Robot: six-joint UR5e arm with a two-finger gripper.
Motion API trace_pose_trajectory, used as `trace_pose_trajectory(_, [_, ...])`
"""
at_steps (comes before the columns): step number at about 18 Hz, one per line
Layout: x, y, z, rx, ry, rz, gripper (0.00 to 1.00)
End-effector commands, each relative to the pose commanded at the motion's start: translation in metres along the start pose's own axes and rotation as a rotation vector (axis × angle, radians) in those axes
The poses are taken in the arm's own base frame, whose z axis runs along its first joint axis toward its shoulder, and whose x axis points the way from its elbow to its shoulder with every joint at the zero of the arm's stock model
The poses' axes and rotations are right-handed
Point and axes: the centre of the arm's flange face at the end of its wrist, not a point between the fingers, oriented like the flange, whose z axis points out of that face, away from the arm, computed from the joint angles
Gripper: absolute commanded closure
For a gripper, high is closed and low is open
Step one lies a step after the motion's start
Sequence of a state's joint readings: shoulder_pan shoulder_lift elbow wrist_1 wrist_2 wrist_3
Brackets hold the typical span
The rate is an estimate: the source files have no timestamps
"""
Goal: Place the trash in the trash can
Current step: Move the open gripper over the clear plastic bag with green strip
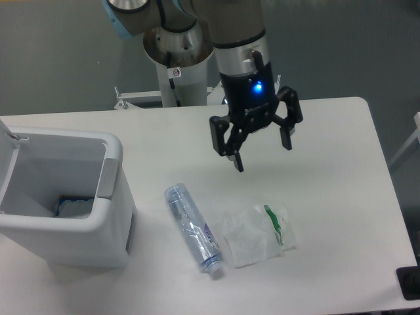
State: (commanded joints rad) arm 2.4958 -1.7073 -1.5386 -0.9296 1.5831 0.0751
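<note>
A crushed clear plastic bottle with a bluish label lies on the white table, its cap end toward the front. Just right of it lies a flat crinkled clear-white wrapper with a green strip. The white trash can stands at the left with its lid up; something blue and white shows at its bottom. My gripper hangs open above the table, behind the wrapper and apart from both pieces of trash, with nothing between its fingers.
The robot's base column rises behind the table's far edge. A dark object sits at the front right corner. The table's right edge runs well away from the gripper.
</note>
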Motion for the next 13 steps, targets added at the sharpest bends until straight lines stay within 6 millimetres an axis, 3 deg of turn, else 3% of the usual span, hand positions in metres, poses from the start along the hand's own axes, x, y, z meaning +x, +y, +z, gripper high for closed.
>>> trace_pose_trajectory(4, [-0.016,0.003,0.031,-0.044,-0.051,0.015,0.0])
trace_pose_trajectory(9, [-0.026,-0.007,0.11,-0.021,-0.061,0.005,0.0])
trace_pose_trajectory(11, [-0.028,-0.001,0.146,-0.058,-0.072,0.005,0.0])
trace_pose_trajectory(13, [-0.028,0.002,0.158,-0.08,-0.086,0.011,0.0])
